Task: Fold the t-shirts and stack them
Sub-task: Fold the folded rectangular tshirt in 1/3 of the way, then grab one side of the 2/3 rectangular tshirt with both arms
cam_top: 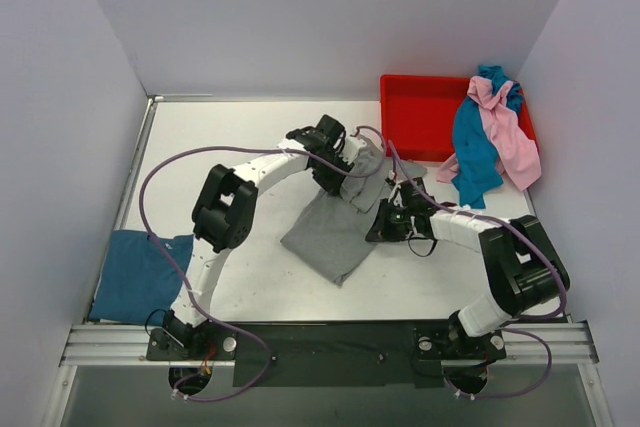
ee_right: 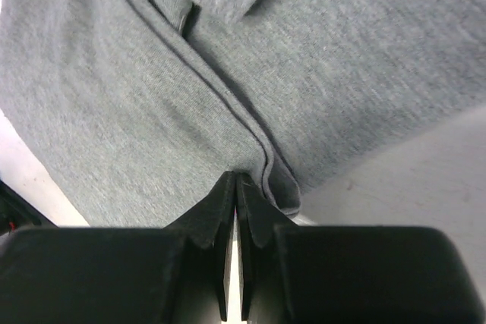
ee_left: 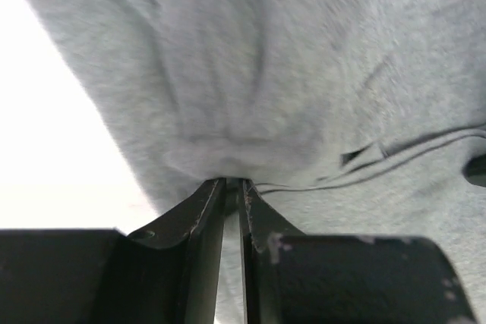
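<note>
Left hand [ee_left: 231, 184]: the fingers were drawn nearly together and clamped on a bunched fold of the grey shirt [cam_top: 330, 235]. In the left wrist view the cloth puckered just above the tips and a dark seam ran off to the right.
Right hand [ee_right: 235, 180]: it was pinched tight on a doubled edge of the same grey shirt. A long crease ran from the tips up across the cloth, and bare surface showed to the right of it.
Grey shirt: it sat in the middle of the surface [cam_top: 240, 137] between the two hands. Its near part was spread flat as a slanted patch, and its far part was gathered and raised where the left hand gripped it. The right hand held its right-hand edge, nearer the arm bases.
Darker blue shirt [cam_top: 135, 272]: it lay as a flat, compact pile at the left edge of the surface, beside the left arm and well apart from the grey shirt.
Teal-blue shirt [cam_top: 478, 147]: it was crumpled and draped over the right part of the red bin [cam_top: 415, 112], with its lower end hanging down onto the surface.
Pink shirt [cam_top: 508, 132]: it was tangled with the teal-blue shirt and draped over the same side of the bin.
Red bin: it stood at the far right of the surface, beyond the right hand.
</note>
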Robot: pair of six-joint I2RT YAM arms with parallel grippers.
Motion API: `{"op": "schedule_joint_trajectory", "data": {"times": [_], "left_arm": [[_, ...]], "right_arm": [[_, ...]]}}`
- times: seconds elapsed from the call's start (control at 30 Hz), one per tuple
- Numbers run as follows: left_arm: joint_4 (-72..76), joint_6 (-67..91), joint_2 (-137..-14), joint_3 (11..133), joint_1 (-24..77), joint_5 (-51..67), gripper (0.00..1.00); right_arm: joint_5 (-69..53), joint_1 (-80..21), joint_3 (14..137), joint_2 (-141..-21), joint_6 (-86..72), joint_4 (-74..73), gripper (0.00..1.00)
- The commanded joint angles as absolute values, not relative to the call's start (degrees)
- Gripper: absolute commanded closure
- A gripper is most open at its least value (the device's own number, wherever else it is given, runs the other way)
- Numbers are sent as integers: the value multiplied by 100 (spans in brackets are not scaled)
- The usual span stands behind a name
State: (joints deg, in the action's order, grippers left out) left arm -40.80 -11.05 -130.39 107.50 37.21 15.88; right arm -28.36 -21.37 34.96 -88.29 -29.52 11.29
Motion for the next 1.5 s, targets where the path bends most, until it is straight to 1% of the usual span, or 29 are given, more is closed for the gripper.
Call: {"op": "schedule_joint_trajectory", "data": {"times": [0.0,0.03,0.07,0.13,0.17,0.2,0.23,0.27,0.3,0.33,0.37,0.4,0.43,0.47,0.5,0.53,0.6,0.73,0.9,1.0,1.1,1.17,1.2,1.27,1.33,1.37,1.4,1.43,1.47], "left_arm": [[-3911,-844,-12991,11303,3569,1265,75],[-3989,-870,-12912,11346,3507,1335,74],[-4025,-922,-12772,11373,3472,1553,73],[-4165,-1142,-12456,11487,3375,1818,71],[-4288,-1360,-12367,11548,3331,1863,70],[-4367,-1519,-12131,11549,3314,2011,69],[-4542,-1825,-12016,11497,3244,2126,68],[-4674,-2072,-11762,11418,3208,2518,66],[-4954,-2596,-11594,11173,3077,3079,66],[-5088,-3141,-11323,10953,2911,3337,61],[-5106,-3399,-11112,10342,2813,3723,55],[-5002,-3810,-10666,9579,2621,3848,46],[-4844,-4197,-10470,9162,2550,4050,42],[-4895,-4984,-10224,8732,2471,4069,41],[-5157,-5314,-10178,8536,2470,3939,41],[-5246,-5944,-10099,8169,2487,3885,42],[-5361,-6832,-9880,7685,2479,4077,42],[-5572,-7741,-9817,7585,2548,4552,43],[-5441,-8007,-10011,7357,3136,3894,43],[-5247,-7927,-10072,7146,3243,3666,45],[-5081,-7971,-10160,6901,3243,3533,45],[-4949,-7998,-10195,6760,3304,3445,46],[-4853,-7989,-10213,6724,3348,3384,45],[-4686,-7902,-10222,6601,3427,3244,46],[-4458,-7735,-10222,6460,3463,3103,46],[-4299,-7682,-10222,6364,3454,3042,46],[-4228,-7673,-10213,6320,3454,2911,49],[-4062,-7612,-10213,6250,3454,2831,52],[-3974,-7542,-10213,6232,3472,2673,64]], "right_arm": [[-2549,-2004,4007,-8859,-2365,19,100],[-2488,-2013,4243,-8772,-2147,-348,100],[-2461,-2013,4367,-8702,-2049,-465,98],[-2452,-2048,4631,-8369,-1767,-624,87],[-2461,-2091,4736,-8141,-1584,-659,79],[-2478,-2205,4790,-7982,-1486,-668,75],[-2461,-2293,4842,-7693,-1216,-633,67],[-2426,-2572,4834,-7577,-1048,-615,64],[-2374,-2984,4764,-7289,-567,-520,56],[-2216,-3223,4694,-7164,-258,-432,54],[-2154,-3739,4432,-6902,380,-170,50],[-1988,-4005,4282,-6769,674,-54,48],[-1873,-4547,3915,-6567,1260,365,41],[-1594,-4770,3720,-6461,1466,552,38],[-1443,-5181,3465,-6399,1842,763,35],[-1311,-5281,3367,-6381,1933,773,34],[-1135,-5571,3401,-6530,2083,564,34],[-906,-5976,3340,-7056,2109,746,34],[-599,-6345,3471,-7681,2171,519,37],[-378,-6626,3620,-8093,2118,326,38],[-203,-6662,3761,-8375,1995,264,42],[-202,-6662,3867,-8499,1978,211,47],[-202,-6671,3893,-8543,1969,167,53],[-123,-6688,3981,-8595,1890,18,63],[165,-6689,4043,-8596,1758,-148,71],[202,-6688,4052,-8587,1714,-202,74],[228,-6697,4043,-8543,1688,-202,80],[237,-6697,4017,-8517,1635,-202,83],[229,-6697,3999,-8447,1617,-193,90]]}}
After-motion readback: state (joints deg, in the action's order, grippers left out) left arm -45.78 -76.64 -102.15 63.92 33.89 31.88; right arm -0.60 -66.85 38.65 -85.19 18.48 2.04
